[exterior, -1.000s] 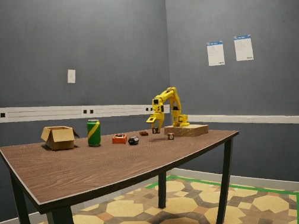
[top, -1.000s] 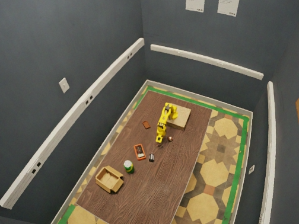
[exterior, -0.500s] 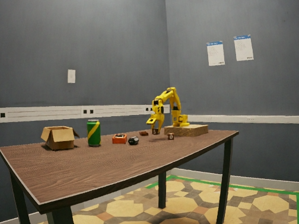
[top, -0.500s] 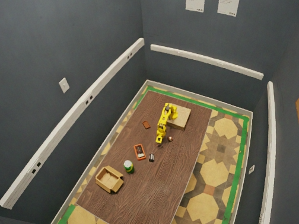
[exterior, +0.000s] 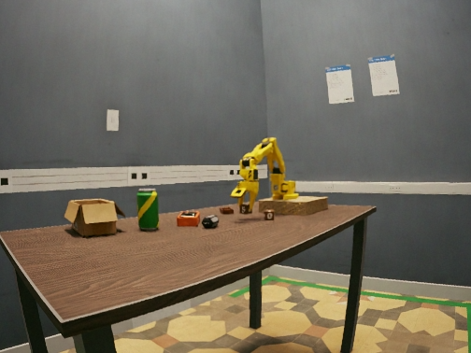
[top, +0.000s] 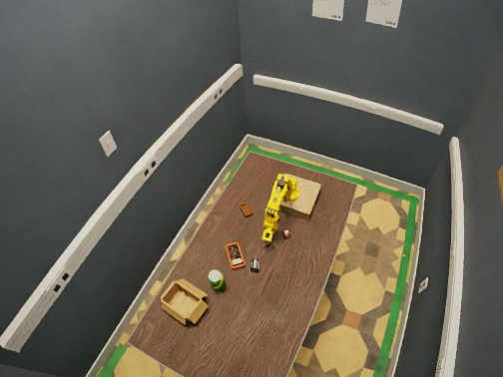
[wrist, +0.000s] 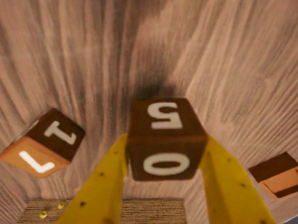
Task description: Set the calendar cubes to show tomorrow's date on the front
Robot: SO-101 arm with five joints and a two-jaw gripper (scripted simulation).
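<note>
while hovering just above the tabletop (top: 269, 309) (exterior: 187, 252) (wrist: 100, 30), clamped on a brown cube (exterior: 245, 209) (wrist: 166, 140) showing 5 and 0; near another cube (top: 285, 233) (exterior: 269, 215) (wrist: 45, 142) resting on the wood, apart from what looks like the brown tray (top: 246, 209) (exterior: 226, 210) (wrist: 278, 175).

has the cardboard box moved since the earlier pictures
No, the cardboard box has not moved: it stands just left of the green can in the exterior view, as before.
</note>
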